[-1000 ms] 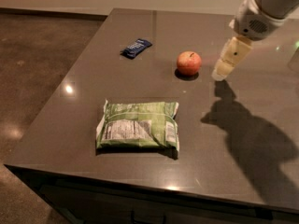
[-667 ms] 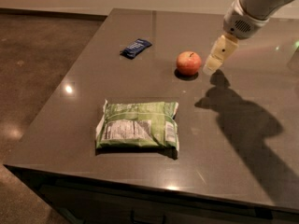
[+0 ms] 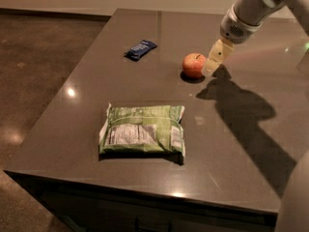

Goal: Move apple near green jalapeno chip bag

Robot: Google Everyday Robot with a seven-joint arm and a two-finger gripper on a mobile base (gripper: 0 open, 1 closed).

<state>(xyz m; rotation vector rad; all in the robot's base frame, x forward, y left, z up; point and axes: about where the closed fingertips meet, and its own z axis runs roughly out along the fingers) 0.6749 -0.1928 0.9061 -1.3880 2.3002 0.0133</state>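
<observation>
The apple [image 3: 193, 65], small, round and red-orange, sits on the dark table [image 3: 251, 144] right of centre. The green jalapeno chip bag [image 3: 143, 129] lies flat nearer the front, white label panel up, well apart from the apple. My gripper [image 3: 214, 59] hangs from the white arm at the upper right, its pale fingertips just right of the apple and close to it, a little above the table.
A small dark-blue wrapped packet [image 3: 140, 49] lies at the back left of the table. The arm's shadow falls across the right side. The table's left and front edges drop to a brown floor [image 3: 38, 71].
The gripper has moved left and down toward the apple, from well to its right to right beside it. The apple, bag and packet have not moved.
</observation>
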